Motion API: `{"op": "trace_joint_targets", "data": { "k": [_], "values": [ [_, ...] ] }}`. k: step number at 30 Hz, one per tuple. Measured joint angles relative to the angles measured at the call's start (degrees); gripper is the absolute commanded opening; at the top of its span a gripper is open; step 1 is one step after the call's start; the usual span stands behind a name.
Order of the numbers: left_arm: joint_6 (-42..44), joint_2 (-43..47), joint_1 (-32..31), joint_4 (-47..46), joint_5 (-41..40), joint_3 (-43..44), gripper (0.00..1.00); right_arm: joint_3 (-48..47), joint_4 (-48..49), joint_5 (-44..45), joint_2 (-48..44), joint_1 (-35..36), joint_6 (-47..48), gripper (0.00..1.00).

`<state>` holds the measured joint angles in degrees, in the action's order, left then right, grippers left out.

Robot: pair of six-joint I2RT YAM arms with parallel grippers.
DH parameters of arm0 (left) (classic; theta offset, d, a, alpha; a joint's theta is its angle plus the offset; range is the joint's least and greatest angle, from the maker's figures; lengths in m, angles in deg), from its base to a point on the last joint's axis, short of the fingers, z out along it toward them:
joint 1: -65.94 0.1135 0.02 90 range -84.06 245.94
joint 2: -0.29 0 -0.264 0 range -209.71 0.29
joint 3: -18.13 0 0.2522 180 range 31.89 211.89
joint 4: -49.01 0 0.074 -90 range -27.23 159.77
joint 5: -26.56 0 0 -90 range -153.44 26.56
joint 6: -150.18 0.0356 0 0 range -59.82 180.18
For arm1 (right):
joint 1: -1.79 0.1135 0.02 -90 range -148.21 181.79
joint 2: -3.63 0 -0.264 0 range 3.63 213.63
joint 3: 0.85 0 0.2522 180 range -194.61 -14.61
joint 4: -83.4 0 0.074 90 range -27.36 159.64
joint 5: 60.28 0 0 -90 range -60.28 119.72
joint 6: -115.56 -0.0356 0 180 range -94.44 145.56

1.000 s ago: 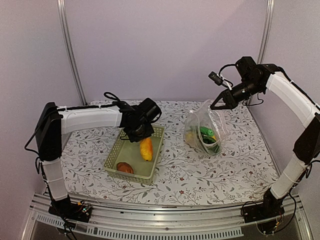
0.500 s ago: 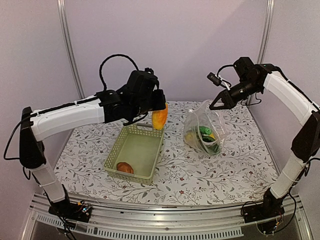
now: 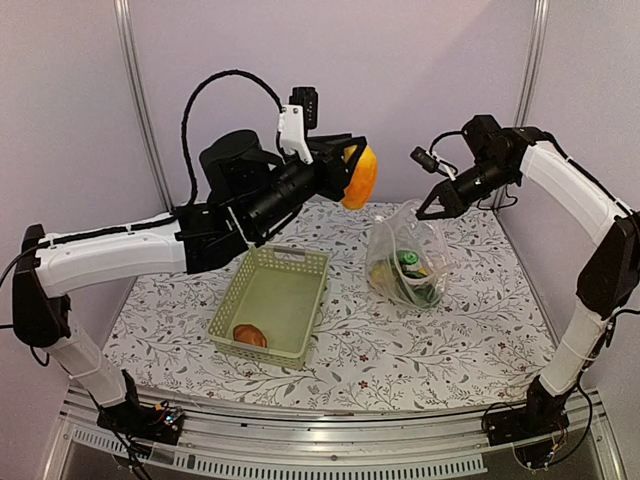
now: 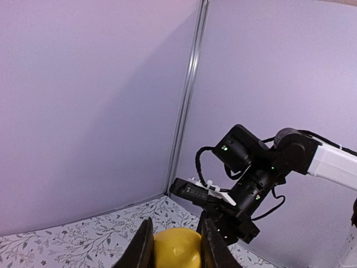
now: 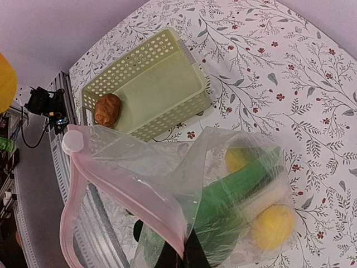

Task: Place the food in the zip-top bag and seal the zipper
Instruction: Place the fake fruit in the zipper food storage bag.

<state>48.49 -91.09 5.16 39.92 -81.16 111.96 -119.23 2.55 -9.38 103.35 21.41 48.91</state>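
Note:
My left gripper [image 3: 350, 172] is shut on the orange-yellow piece [image 3: 361, 176], held high in the air left of the bag; it shows between the fingers in the left wrist view [image 4: 176, 249]. My right gripper [image 3: 430, 208] is shut on the pinkish zipper strip [image 5: 120, 192] and holds the clear zip-top bag [image 3: 408, 258] up by its mouth. Inside the bag lie yellow lemons [image 5: 272, 225], a green cucumber [image 5: 234, 187] and other green pieces. The reddish-brown round one [image 3: 249, 335] lies in the basket, also in the right wrist view [image 5: 107, 109].
The pale green slatted basket [image 3: 291, 258] stands left of the bag on the floral tablecloth, also in the right wrist view [image 5: 167, 84]. Purple walls with metal posts [image 3: 138, 100] close in the back and sides. The metal rail [image 3: 330, 440] runs along the near edge.
My left gripper has lifted the orange-yellow piece out of the basket and carried it up and right toward the bag. The right gripper has stayed holding the bag.

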Motion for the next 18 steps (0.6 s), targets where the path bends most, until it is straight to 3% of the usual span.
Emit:
{"op": "trace_joint_targets", "data": {
  "k": [8,15,18],
  "values": [
    [3.91,-3.93,-0.68,-11.89,22.56,3.04,0.0,-0.96,-0.11,2.27,-0.5,0.02,-0.04,0.0],
    [4.9,-14.19,-1.09,-7.08,39.65,14.34,0.0,-0.72,0.24,6.1,-7.69,0.42,-0.13,0.0],
    [5.75,-16.31,-1.44,-4.28,42.71,16.87,0.0,-0.72,0.26,7.02,-10.64,0.44,0.04,0.0]
  ]
}}
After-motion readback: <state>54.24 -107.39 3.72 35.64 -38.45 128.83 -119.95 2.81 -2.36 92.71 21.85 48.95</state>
